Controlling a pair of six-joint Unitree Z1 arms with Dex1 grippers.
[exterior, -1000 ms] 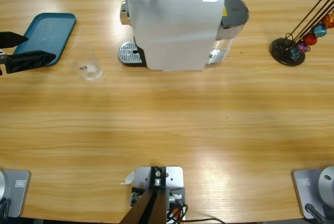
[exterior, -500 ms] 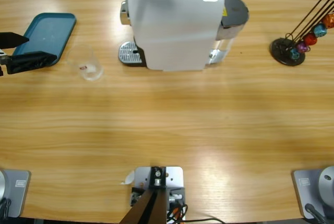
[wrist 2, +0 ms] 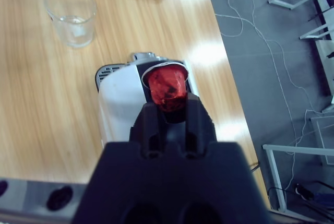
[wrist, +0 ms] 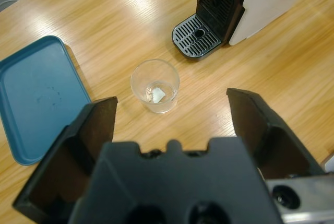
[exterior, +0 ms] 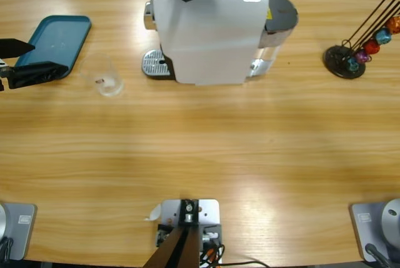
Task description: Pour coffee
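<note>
Glossy red foil capsule (wrist 2: pixel 166 87), clear glass tumbler (wrist: pixel 155 85), matt blue plastic tray (wrist: pixel 36 96), varnished wooden table (exterior: pixel 200 149).

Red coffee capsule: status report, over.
Right gripper shut on red coffee capsule, above white coffee machine. Left gripper open, facing clear glass tumbler. Nothing in the way.

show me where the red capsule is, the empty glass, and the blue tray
red capsule (wrist 2: pixel 166 87): right wrist view, on its red body between the right gripper's jaws.
glass (wrist: pixel 155 85): left wrist view, inside its clear bottom.
blue tray (exterior: pixel 55 40): high view, on its bare flat floor.
</note>
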